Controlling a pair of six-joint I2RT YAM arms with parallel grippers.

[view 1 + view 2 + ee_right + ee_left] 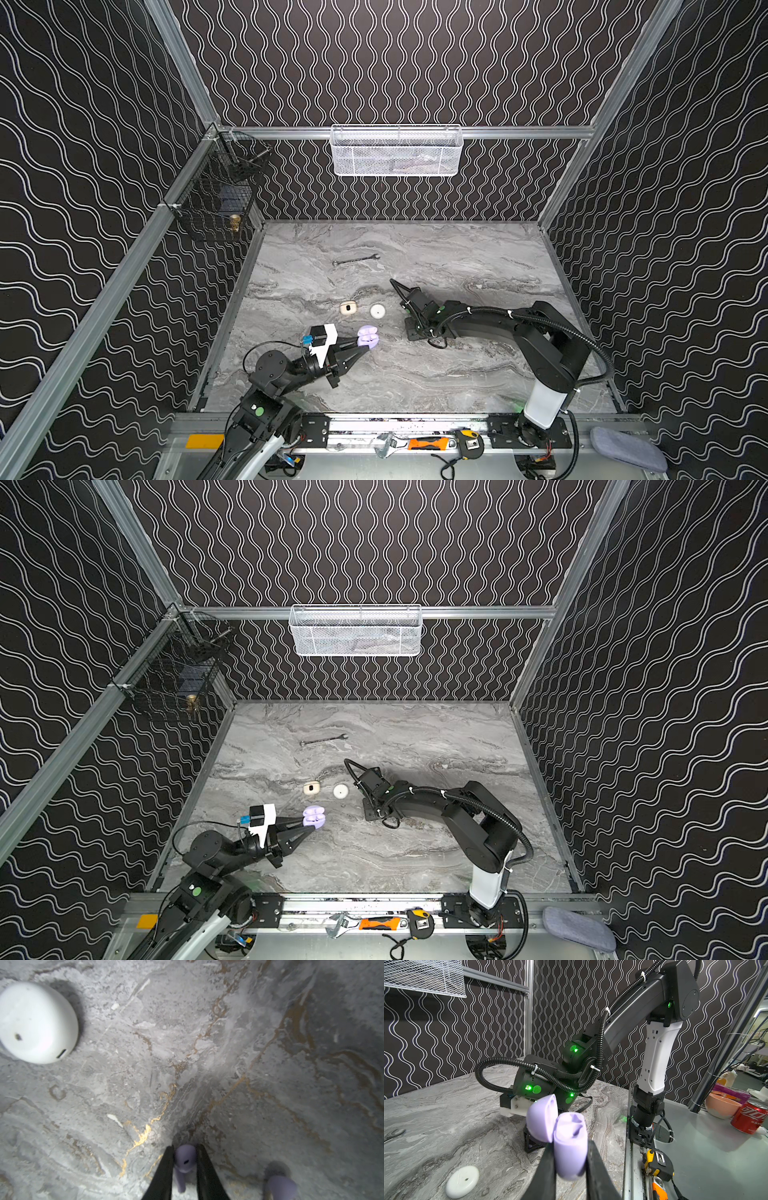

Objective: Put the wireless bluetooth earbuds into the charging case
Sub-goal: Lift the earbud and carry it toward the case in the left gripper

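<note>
Grey marble desk [228,1032] fills the right wrist view; there the right gripper [185,1148] has its jaws pressed against both sides of a lavender earbud [185,1161], a second earbud [281,1187] just beside it, a white case [35,1022] well ahead. Across, the left gripper [569,1145] clamps the open lavender charging case [569,1134].

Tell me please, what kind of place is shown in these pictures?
Probably a robot test cell in a lab or workshop: a left arm and right arm mounted at a marble-look table, an aluminium frame around it, and a tape measure on the front ledge.
</note>
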